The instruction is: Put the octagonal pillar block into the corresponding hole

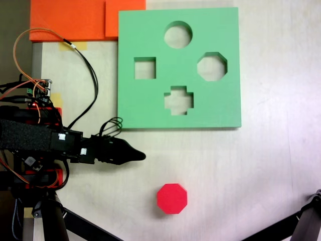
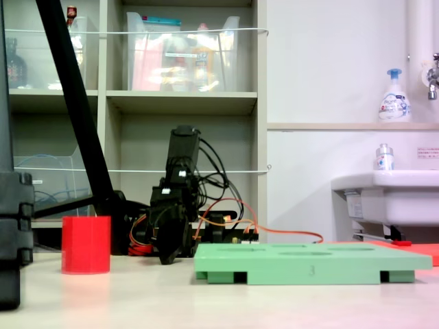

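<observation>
In the top-down fixed view the arm (image 1: 35,138) is seen at the left edge, lying across the table (image 1: 271,165) and pointing right. The gripper (image 1: 140,156) is seen as a single dark point low over the table; the jaws lie one behind the other, so how far they are open cannot be told, and nothing is seen held in them. Orange and black wires (image 1: 55,40) are looped above the arm. To the right of the tip and lower in the picture, the block (image 1: 172,198) is set flat on the table with its eight-sided red face up, well apart from the gripper. Above it the green board (image 1: 135,100) is laid flat, with an orange sheet (image 1: 70,20) tucked at its upper left corner. Four cutouts are seen in the board (round at the top, square at the left, cross at the bottom), and the hole (image 1: 212,66), eight-sided, is cut at the right.

In the side fixed view the block (image 2: 86,245) is seen at the left, upright on the table, the gripper (image 2: 167,258) is pointed down beside it with its tip near the table, and the board (image 2: 309,264) is laid to the right
</observation>
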